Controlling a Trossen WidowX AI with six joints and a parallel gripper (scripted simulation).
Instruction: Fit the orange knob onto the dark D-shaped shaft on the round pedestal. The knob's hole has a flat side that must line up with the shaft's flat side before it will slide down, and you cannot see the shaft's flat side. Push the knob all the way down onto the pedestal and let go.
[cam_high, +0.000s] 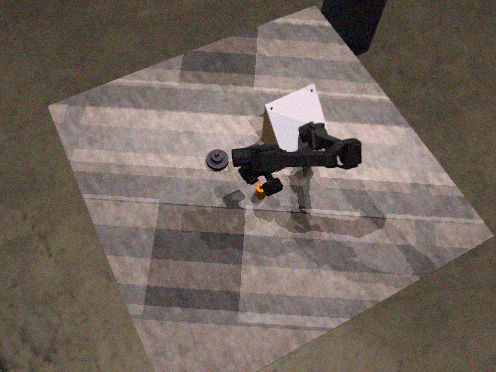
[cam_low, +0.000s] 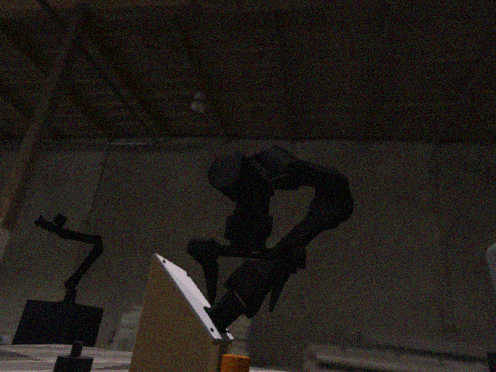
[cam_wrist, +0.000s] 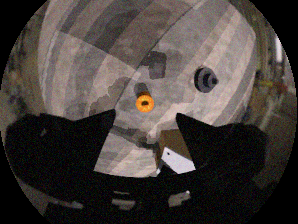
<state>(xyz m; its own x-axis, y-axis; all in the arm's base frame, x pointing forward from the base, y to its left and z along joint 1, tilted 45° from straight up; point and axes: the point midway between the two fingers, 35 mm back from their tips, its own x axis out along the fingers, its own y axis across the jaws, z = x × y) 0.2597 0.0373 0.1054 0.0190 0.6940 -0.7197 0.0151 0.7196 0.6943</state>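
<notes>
The orange knob stands upright on the table, its hole facing up. The dark round pedestal stands apart from it, with the shaft upright and bare. The shaft's flat side cannot be made out. My gripper is open wide and empty, fingers pointing down, well above table height. In the wrist view the knob shows just beyond the gap between the fingertips. In the top view the arm hides the fingertips' exact place.
The arm is mounted on a sloped wedge with a white top, close to the knob. A dark box stands beyond the table's edge, with another small arm on it in the exterior view.
</notes>
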